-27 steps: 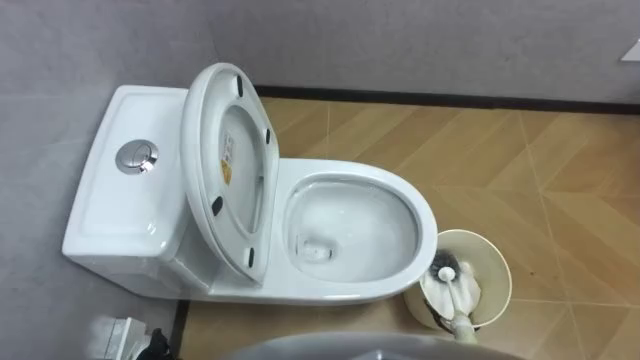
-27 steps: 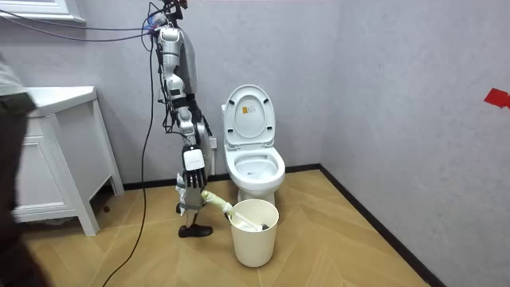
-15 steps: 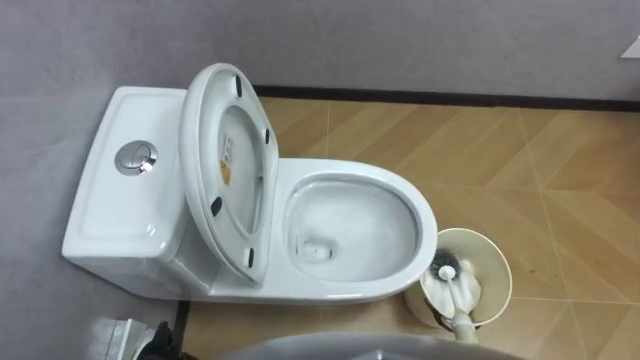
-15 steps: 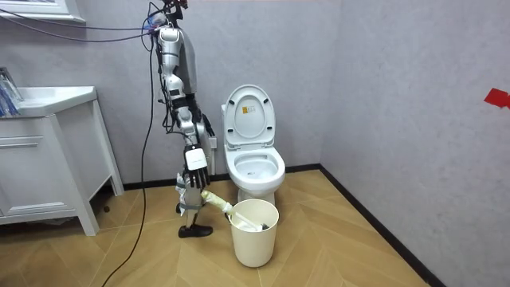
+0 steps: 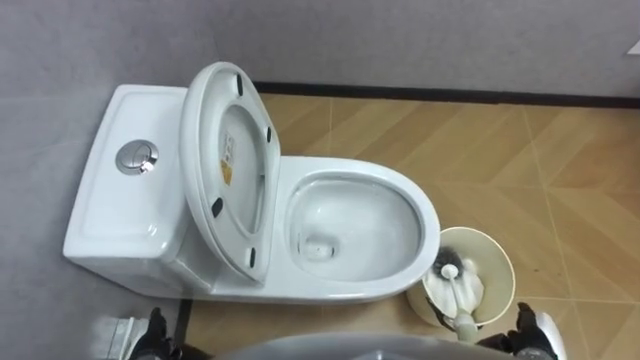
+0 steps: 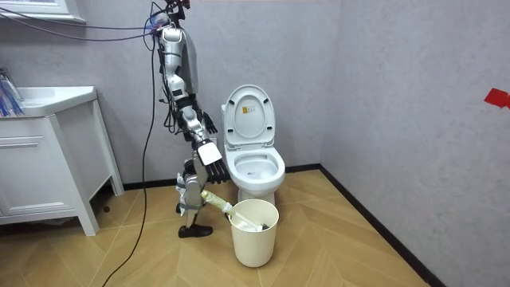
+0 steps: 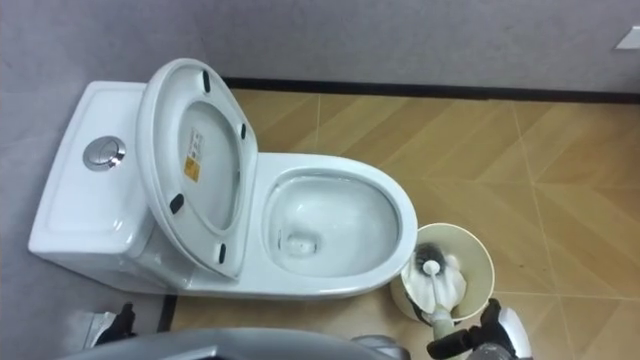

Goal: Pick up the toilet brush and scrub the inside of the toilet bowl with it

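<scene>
Toilet brush (image 5: 447, 270), dark bristly head and pale round handle, leans in the round cream plastic bucket (image 5: 500, 262) just beside the glossy white ceramic toilet (image 5: 430, 225), whose oval lid stands upright. Of right hand (image 6: 209, 151) and left hand (image 5: 155, 328), I cannot tell the fingers.

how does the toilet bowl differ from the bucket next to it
The toilet bowl is white and oval; the bucket is cream and round. The bowl has the wider opening, the bucket the narrower. The bowl holds no tool, while the bucket holds the brush, its handle leaning out over the rim. Both are open-topped and stand on the floor.
</scene>
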Robot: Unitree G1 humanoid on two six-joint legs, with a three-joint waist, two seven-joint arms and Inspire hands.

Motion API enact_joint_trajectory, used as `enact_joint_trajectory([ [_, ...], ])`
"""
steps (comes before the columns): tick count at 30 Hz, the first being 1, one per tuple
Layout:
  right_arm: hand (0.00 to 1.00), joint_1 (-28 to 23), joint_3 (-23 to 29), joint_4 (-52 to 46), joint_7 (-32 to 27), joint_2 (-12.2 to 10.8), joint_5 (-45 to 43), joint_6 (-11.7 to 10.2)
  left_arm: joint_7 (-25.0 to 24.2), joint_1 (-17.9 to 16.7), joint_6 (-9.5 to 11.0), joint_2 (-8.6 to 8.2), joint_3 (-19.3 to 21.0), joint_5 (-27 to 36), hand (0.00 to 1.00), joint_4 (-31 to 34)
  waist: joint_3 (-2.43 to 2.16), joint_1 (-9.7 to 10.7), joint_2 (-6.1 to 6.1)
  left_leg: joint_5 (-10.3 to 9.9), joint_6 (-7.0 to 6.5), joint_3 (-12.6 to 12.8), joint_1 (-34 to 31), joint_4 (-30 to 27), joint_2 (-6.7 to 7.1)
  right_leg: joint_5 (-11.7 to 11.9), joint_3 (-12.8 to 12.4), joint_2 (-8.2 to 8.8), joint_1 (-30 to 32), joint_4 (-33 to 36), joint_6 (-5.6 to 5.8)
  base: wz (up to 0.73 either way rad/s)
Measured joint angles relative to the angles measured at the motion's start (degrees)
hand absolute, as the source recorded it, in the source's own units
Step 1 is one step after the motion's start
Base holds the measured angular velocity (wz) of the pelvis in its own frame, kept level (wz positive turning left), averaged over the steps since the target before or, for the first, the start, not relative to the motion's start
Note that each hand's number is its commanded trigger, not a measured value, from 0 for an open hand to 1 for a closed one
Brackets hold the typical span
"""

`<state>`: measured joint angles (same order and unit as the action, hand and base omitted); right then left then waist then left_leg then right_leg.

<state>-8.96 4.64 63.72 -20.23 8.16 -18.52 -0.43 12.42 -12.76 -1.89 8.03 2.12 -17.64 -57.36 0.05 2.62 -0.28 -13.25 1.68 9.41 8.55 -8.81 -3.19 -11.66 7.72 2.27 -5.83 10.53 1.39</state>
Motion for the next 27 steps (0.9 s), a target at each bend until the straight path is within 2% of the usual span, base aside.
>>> enact_joint_trajectory([
  [2, 0.00, 0.3, 0.0, -0.1, -0.5, 0.0, 0.8, -0.4, 0.0, 0.4, 0.0, 0.00, 0.0, 0.1, 0.00, 0.0, -0.04, -0.1, 0.08, 0.0, 0.00, 0.0, -0.9, 0.0, -0.04, 0.1, 0.1, 0.00, 1.0, 0.1, -0.08, 0.00],
  [5, 0.00, 1.5, 0.0, 0.1, -1.5, 0.0, 4.0, -1.0, 0.1, 1.0, 0.0, 0.26, 0.0, 0.2, 0.00, 0.0, -0.43, -0.1, 0.43, 0.0, -0.02, -0.2, -2.8, -0.7, -0.10, 0.3, 0.2, 0.02, 2.8, 0.3, -0.22, 0.01],
  [7, 0.00, 2.3, 0.0, 0.6, -2.3, 0.1, 5.9, -1.4, 0.5, 1.3, 0.4, 0.33, 0.0, 0.8, 0.00, -0.1, -0.23, 0.0, 0.26, 0.1, -0.04, -0.4, -4.0, -0.9, -0.12, 0.4, 0.4, 0.01, 3.2, 0.4, -0.26, 0.06],
  [9, 0.00, 3.8, 0.0, 0.7, -3.0, 0.0, 7.4, -1.6, 0.5, 2.6, 1.1, 0.50, -0.1, 1.3, 0.00, -0.1, -0.35, 0.0, 0.53, 0.1, -0.04, -0.8, -6.5, -2.1, -0.11, 0.5, 0.8, 0.21, 5.6, 1.4, -0.27, 0.07],
  [11, 0.00, 5.7, -0.2, 1.6, -3.4, 0.1, 8.7, -2.3, 0.5, 4.7, 1.4, 0.53, -0.3, 1.3, 0.00, 0.0, 0.05, 0.1, 0.39, 0.1, -0.11, -1.7, -8.8, -3.1, -0.10, 0.5, 0.9, 0.35, 8.0, 2.7, -0.33, 0.09],
  [13, 0.00, 8.0, -1.4, 3.0, -3.7, 0.1, 9.7, -2.9, 0.7, 6.7, 2.5, 0.49, -1.0, 2.7, 0.00, -0.1, 0.25, 0.0, 0.34, 0.1, -0.18, -1.8, -11.8, -4.4, -0.10, 0.6, 1.3, 0.55, 10.6, 3.8, -0.41, 0.12],
  [15, 0.00, 11.6, -2.6, 5.8, -3.7, 0.1, 10.1, -3.8, 0.7, 10.6, 3.8, 0.37, -3.1, 4.9, 0.00, -0.9, 0.70, 0.0, 0.48, 0.1, -0.19, -2.4, -16.5, -7.3, -0.07, 0.6, 1.8, 0.95, 14.5, 5.6, -0.52, 0.15],
  [18, 0.00, 16.7, -3.5, 10.1, -4.7, 0.2, 11.9, -4.0, 0.9, 14.7, 4.3, -0.53, -5.4, 7.2, 0.00, -2.6, 1.45, -0.2, 1.27, 0.1, -0.21, -3.5, -22.5, -11.4, 0.03, 0.6, 1.9, 1.58, 20.3, 9.9, -0.57, 0.10],
  [22, 0.00, 19.7, -4.3, 11.9, -4.7, 0.2, 15.3, -3.9, 0.9, 18.9, 4.9, -1.01, -7.7, 9.3, 0.00, -2.5, 1.63, -1.2, 1.47, 0.0, -0.39, -5.0, -30.1, -15.8, 0.10, 0.4, 2.7, 2.18, 27.4, 14.0, -0.82, 0.14],
  [24, 0.00, 21.9, -5.5, 12.4, -4.7, 0.6, 16.2, -3.8, 1.0, 21.5, 4.9, -1.17, -9.3, 12.1, 0.00, -2.2, 2.05, -1.3, 1.50, -0.4, -1.04, -5.2, -35.0, -18.8, 0.37, -0.4, 3.3, 2.95, 31.8, 16.9, -1.48, 0.13],
  [25, 0.00, 22.7, -5.7, 12.5, -4.6, 0.9, 16.6, -3.8, 1.2, 22.0, 4.9, -1.34, -9.4, 12.6, 0.00, -1.7, 2.23, -1.3, 1.66, -0.5, -1.23, -5.4, -36.2, -19.5, 0.50, -0.5, 3.3, 3.13, 32.9, 17.4, -1.56, 0.08],
  [26, 0.00, 24.1, -5.7, 12.9, -4.6, 1.3, 17.5, -3.7, 1.3, 23.0, 4.9, -1.74, -10.1, 13.3, 0.00, -0.5, 2.66, -1.3, 1.94, -0.4, -1.52, -5.6, -38.8, -20.9, 0.74, -0.6, 3.4, 3.53, 35.3, 18.7, -1.55, 0.11],
  [27, 0.00, 25.3, -5.8, 13.2, -4.5, 1.7, 18.6, -3.5, 1.9, 23.8, 4.9, -1.96, -10.6, 13.8, 0.00, 0.7, 2.78, -1.6, 1.96, -0.2, -1.84, -5.7, -41.4, -22.2, 0.98, -0.7, 3.2, 3.86, 38.0, 19.9, -1.50, 0.12],
])
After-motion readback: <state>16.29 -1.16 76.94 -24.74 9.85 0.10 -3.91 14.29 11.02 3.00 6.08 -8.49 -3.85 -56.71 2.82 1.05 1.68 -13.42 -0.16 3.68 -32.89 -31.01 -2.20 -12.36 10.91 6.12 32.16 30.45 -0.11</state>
